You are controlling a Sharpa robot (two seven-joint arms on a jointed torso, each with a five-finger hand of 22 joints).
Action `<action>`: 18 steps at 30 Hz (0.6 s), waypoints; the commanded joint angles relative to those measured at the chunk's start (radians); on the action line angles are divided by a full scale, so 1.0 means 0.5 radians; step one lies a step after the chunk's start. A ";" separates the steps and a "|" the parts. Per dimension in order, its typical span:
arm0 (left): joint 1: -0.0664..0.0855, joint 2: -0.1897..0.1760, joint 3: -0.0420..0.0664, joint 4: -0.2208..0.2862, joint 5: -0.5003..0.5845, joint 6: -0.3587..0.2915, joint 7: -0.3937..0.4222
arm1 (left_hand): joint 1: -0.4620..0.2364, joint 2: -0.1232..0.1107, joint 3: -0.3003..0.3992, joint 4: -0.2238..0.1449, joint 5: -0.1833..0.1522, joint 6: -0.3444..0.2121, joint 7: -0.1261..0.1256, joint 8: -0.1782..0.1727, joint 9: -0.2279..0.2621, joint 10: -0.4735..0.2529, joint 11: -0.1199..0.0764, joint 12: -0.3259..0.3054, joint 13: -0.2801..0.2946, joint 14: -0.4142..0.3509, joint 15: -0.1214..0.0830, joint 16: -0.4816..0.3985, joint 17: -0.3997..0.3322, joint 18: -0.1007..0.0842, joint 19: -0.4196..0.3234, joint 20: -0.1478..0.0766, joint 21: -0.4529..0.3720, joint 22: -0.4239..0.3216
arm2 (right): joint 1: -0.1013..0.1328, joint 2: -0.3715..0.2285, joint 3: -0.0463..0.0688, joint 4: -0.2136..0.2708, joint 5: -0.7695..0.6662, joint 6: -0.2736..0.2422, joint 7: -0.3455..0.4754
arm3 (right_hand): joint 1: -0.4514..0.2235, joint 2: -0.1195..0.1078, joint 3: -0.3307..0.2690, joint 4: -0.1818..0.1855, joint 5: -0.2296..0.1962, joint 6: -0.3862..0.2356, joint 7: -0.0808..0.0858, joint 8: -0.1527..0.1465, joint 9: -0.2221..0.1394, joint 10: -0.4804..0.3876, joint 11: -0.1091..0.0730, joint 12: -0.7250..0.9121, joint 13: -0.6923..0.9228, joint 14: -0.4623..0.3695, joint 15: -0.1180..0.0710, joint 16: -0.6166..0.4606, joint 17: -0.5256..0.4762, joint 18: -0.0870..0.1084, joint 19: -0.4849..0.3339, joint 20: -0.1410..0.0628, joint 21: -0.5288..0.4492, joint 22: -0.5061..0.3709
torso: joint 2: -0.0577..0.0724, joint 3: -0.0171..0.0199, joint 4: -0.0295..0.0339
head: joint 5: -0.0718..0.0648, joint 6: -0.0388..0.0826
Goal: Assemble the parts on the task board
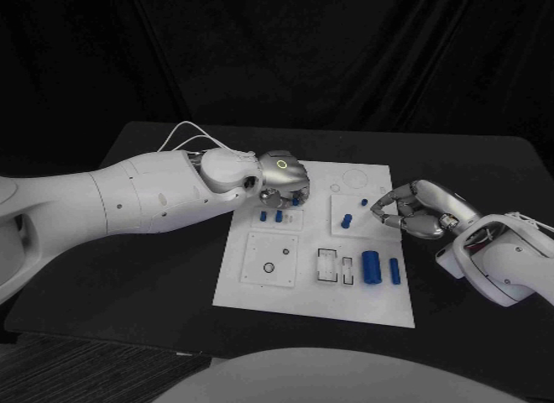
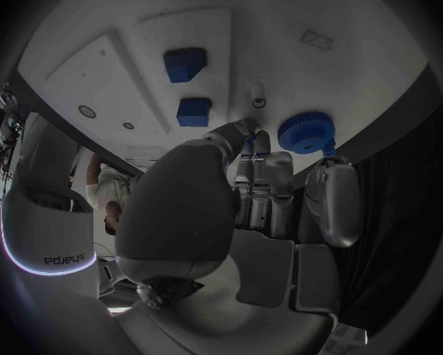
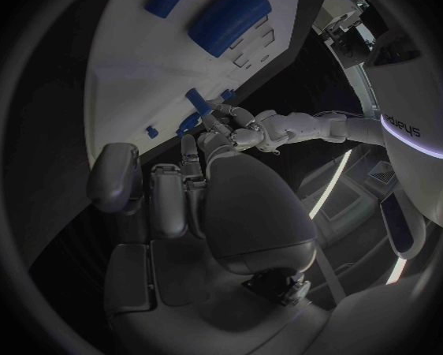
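1. Looking down from the head: the board [image 1: 313, 252] lies mid-table. The left hand [image 1: 281, 178] hangs over its far-left corner, fingers down at two small blue parts [image 1: 271, 216]; whether it grips anything I cannot tell. The right hand [image 1: 413, 210] sits at the board's right edge, fingers curled in, beside a blue peg [image 1: 347, 221]; two blue cylinders [image 1: 372, 267] lie on the near right. A risk, I judge: either wrist sweeping low could knock these loose pieces off their spots.

2. Left wrist: the fingertips [image 2: 249, 134] hover over the board between a blue gear [image 2: 305, 129] and two blue blocks [image 2: 187, 65]. They seem to pinch something small and blue, though I cannot be sure. Pushed down off-centre, it could jam or tip.

3. Right wrist: the fingers [image 3: 232, 126] are bunched near a small blue part [image 3: 196, 101]; any contact is unclear. A thin pinch may let it slip.
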 commanded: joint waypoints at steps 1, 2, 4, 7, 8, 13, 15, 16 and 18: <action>-0.003 -0.024 0.002 0.027 0.006 -0.103 0.017 | -0.004 0.058 0.026 -0.038 0.033 0.115 0.010 0.088 0.092 0.068 -0.011 0.010 0.006 0.009 0.013 0.029 -0.027 -0.043 0.039 -0.010 0.051 0.428 | -0.005 -0.003 0.001 0.003 -0.010 0.024 -0.043 | 0.021 -0.004 0.057 0.008 0.043 -0.002 -0.014 0.034 0.033 0.104 -0.017 -0.100 0.268 0.114 -0.007 -0.037 0.071 -0.008 -0.019 -0.005 -0.040 0.295 | 0.000 -0.0004 0.000 | 0.000 0.000; -0.003 -0.038 0.002 0.038 0.007 -0.118 0.012 | -0.003 0.058 0.025 -0.042 0.031 0.121 0.013 0.089 0.093 0.083 -0.010 0.008 0.006 0.014 0.015 0.029 -0.029 -0.044 0.042 -0.010 0.056 0.429 | -0.005 -0.004 0.001 0.003 -0.010 0.024 -0.044 | 0.021 -0.004 0.057 0.008 0.043 -0.002 -0.014 0.034 0.033 0.104 -0.017 -0.100 0.268 0.114 -0.007 -0.037 0.071 -0.008 -0.019 -0.005 -0.040 0.295 | 0.000 -0.0004 0.000 | 0.000 0.000; -0.001 -0.065 0.002 0.062 0.007 -0.138 0.002 | -0.001 0.057 0.025 -0.049 0.029 0.128 0.017 0.089 0.096 0.101 -0.005 0.004 0.007 0.021 0.015 0.029 -0.031 -0.046 0.048 -0.011 0.066 0.432 | -0.005 -0.005 0.001 0.003 -0.010 0.026 -0.046 | 0.021 -0.004 0.057 0.008 0.043 -0.002 -0.014 0.034 0.033 0.104 -0.017 -0.100 0.268 0.114 -0.007 -0.037 0.071 -0.008 -0.019 -0.005 -0.040 0.295 | 0.000 0.0004 0.000 | -0.002 0.000; 0.004 -0.105 0.002 0.099 0.008 -0.160 -0.016 | -0.005 0.054 0.024 -0.055 0.014 0.147 0.019 0.093 0.101 0.135 -0.005 -0.003 0.009 0.030 0.019 0.023 -0.045 -0.047 0.054 -0.012 0.075 0.434 | -0.005 -0.006 0.001 0.001 -0.010 0.029 -0.048 | 0.023 -0.004 0.058 0.007 0.042 -0.002 -0.014 0.034 0.033 0.103 -0.017 -0.101 0.267 0.113 -0.007 -0.039 0.068 -0.007 -0.020 -0.005 -0.044 0.294 | -0.001 0.0005 0.001 | -0.002 0.000; 0.007 -0.119 0.002 0.112 0.008 -0.165 -0.022 | -0.008 0.054 0.024 -0.054 0.010 0.150 0.018 0.093 0.101 0.139 -0.007 -0.005 0.008 0.029 0.021 0.020 -0.051 -0.047 0.054 -0.012 0.073 0.434 | -0.005 -0.005 0.001 0.001 -0.010 0.030 -0.049 | 0.023 -0.004 0.058 0.007 0.042 -0.002 -0.014 0.034 0.033 0.103 -0.017 -0.101 0.267 0.113 -0.007 -0.039 0.068 -0.007 -0.020 -0.005 -0.044 0.294 | -0.001 0.0008 0.001 | -0.001 0.000; 0.037 -0.196 0.002 0.179 0.009 -0.200 -0.055 | -0.011 0.053 0.024 -0.053 0.004 0.154 0.018 0.093 0.102 0.144 -0.008 -0.009 0.008 0.029 0.023 0.016 -0.060 -0.047 0.054 -0.012 0.074 0.434 | -0.006 0.000 0.001 -0.006 -0.010 0.035 -0.054 | 0.024 -0.005 0.059 0.006 0.042 -0.003 -0.013 0.033 0.033 0.101 -0.017 -0.104 0.264 0.112 -0.007 -0.041 0.067 -0.007 -0.021 -0.004 -0.048 0.293 | -0.003 0.0005 0.000 | 0.005 0.000; 0.055 -0.231 0.002 0.210 0.009 -0.216 -0.070 | -0.012 0.053 0.025 -0.053 0.002 0.155 0.017 0.093 0.103 0.145 -0.010 -0.012 0.008 0.029 0.024 0.014 -0.064 -0.047 0.053 -0.012 0.072 0.433 | -0.007 0.004 0.001 -0.009 -0.010 0.037 -0.056 | 0.024 -0.005 0.059 0.006 0.042 -0.003 -0.013 0.033 0.033 0.101 -0.017 -0.104 0.264 0.112 -0.007 -0.041 0.067 -0.007 -0.021 -0.004 -0.048 0.293 | -0.004 0.0013 0.001 | 0.006 0.000; 0.063 -0.243 0.002 0.221 0.009 -0.223 -0.075 | -0.012 0.054 0.026 -0.053 -0.001 0.157 0.016 0.093 0.103 0.147 -0.011 -0.014 0.007 0.029 0.026 0.013 -0.066 -0.047 0.054 -0.012 0.074 0.434 | -0.007 0.005 0.001 -0.010 -0.010 0.039 -0.057 | 0.024 -0.005 0.059 0.006 0.042 -0.003 -0.013 0.033 0.033 0.101 -0.017 -0.104 0.264 0.112 -0.007 -0.041 0.067 -0.007 -0.021 -0.004 -0.048 0.293 | -0.004 0.0014 0.001 | 0.006 0.000; 0.084 -0.268 0.002 0.241 0.017 -0.235 -0.082 | -0.015 0.053 0.028 -0.052 -0.009 0.162 0.013 0.093 0.104 0.154 -0.015 -0.019 0.007 0.033 0.031 0.011 -0.066 -0.047 0.055 -0.013 0.073 0.434 | -0.008 0.008 0.001 -0.012 -0.010 0.041 -0.059 | 0.024 -0.005 0.059 0.006 0.042 -0.003 -0.013 0.033 0.033 0.101 -0.017 -0.104 0.264 0.112 -0.007 -0.041 0.067 -0.007 -0.021 -0.004 -0.048 0.293 | -0.005 0.0026 0.001 | 0.007 0.000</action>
